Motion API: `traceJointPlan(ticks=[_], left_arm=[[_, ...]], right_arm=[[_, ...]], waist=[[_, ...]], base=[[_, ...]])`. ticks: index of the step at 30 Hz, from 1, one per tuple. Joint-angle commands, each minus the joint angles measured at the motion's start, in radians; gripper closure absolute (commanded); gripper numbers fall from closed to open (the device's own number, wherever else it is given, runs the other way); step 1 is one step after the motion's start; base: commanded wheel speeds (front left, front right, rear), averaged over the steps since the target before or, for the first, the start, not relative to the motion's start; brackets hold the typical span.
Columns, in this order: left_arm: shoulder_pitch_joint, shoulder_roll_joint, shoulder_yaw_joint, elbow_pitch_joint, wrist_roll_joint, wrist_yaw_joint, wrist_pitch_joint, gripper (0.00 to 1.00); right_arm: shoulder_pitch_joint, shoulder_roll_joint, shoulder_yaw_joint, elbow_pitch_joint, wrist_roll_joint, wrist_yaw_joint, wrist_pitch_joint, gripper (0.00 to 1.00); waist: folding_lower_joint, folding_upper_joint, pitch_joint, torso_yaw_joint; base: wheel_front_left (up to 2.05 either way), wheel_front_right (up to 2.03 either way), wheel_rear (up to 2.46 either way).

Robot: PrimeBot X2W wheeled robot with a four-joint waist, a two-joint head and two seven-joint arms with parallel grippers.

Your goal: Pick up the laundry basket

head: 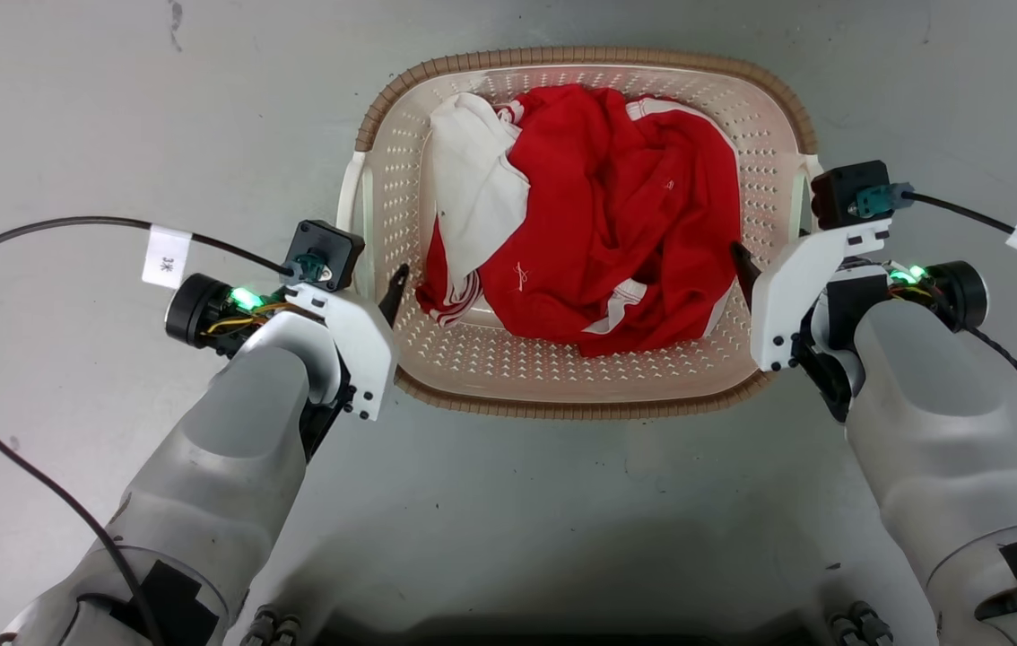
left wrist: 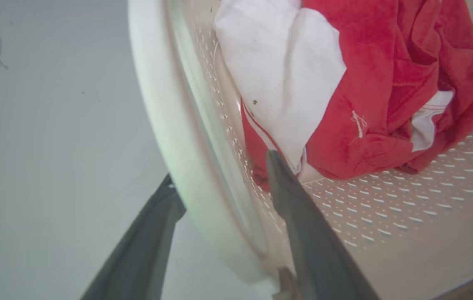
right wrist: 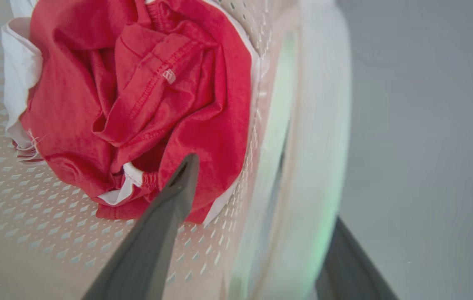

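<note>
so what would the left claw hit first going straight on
Probably the clothes, right at the inner finger of the left claw; the basket handle sits between its fingers. Depth unclear.

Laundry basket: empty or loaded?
Loaded, not full: the laundry basket holds crumpled red-and-white clothes; bare perforated floor shows around them.

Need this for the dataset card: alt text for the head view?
A cream laundry basket with a brown rim sits on a grey floor, holding crumpled red and white clothes. The left gripper and right gripper straddle its side walls, one dark finger of each inside the basket.
</note>
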Motion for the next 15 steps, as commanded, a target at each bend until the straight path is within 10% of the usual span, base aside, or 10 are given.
traceJointPlan(ticks=[1, 3, 15], left_arm=[[-0.010, 0.002, -0.016, -0.010, -0.019, -0.001, 0.011, 1.00], [-0.014, 0.008, -0.038, -0.020, -0.041, -0.001, 0.017, 1.00], [-0.006, 0.038, -0.148, -0.041, -0.138, -0.001, 0.024, 1.00]], right_arm=[[-0.018, 0.000, 0.009, 0.007, 0.019, 0.000, 0.006, 0.27], [-0.026, 0.000, 0.022, 0.010, 0.025, 0.000, 0.007, 1.00], [-0.035, 0.000, 0.048, 0.043, 0.018, 0.001, 0.008, 1.00]], waist=[[0.0000, 0.0000, 0.002, 0.002], [0.0000, 0.0000, 0.005, 0.004], [0.0000, 0.0000, -0.015, 0.006]], base=[[0.00, 0.00, 0.00], [0.00, 0.00, 0.00], [0.00, 0.00, 0.00]])
